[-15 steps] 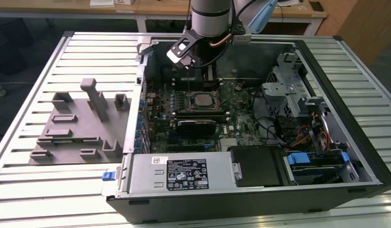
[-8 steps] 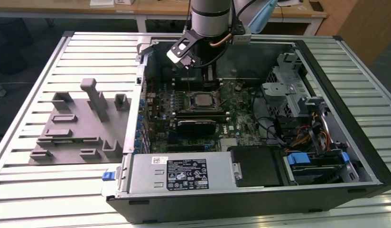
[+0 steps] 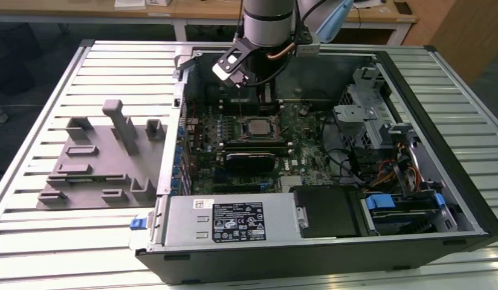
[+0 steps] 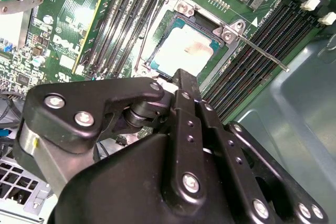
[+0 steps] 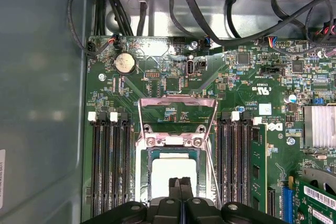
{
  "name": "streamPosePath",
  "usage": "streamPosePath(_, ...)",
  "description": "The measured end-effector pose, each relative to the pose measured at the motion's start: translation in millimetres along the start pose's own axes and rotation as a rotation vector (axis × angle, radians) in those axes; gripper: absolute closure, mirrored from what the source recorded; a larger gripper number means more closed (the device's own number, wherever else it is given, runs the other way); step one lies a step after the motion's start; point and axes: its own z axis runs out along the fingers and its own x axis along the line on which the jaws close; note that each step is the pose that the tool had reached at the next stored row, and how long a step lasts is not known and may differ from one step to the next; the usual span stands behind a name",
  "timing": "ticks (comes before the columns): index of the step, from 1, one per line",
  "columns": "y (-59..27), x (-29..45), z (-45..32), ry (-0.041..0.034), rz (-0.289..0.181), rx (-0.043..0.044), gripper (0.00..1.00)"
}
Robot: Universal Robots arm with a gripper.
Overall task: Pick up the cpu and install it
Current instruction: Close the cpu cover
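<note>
The cpu lies flat in the motherboard socket, silver top up, inside the open computer case. In both wrist views the cpu sits within the socket's metal frame. The hinged load plate is swung up off the chip, and the thin lever sticks out to the side. My gripper hangs above the far end of the socket. Its black fingers are pressed together with nothing between them, and their tips hover just over the chip's edge.
A grey tray with upright fixtures lies on the exterior view's left of the case. A silver finned block sits near the socket, memory slots flank it, and cables and the drive cage fill the right.
</note>
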Motion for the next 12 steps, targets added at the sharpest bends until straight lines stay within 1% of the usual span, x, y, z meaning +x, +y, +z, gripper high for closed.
streamPosePath(3, 1.4, 0.1, 0.1, -0.0001, 0.0, 0.0, 0.89)
streamPosePath(9, 8.1, 0.1, 0.2, -0.0002, 0.0, 0.0003, 0.89)
streamPosePath(12, 8.5, 0.1, -2.5, 0.0, 0.0, 0.0005, 0.89)
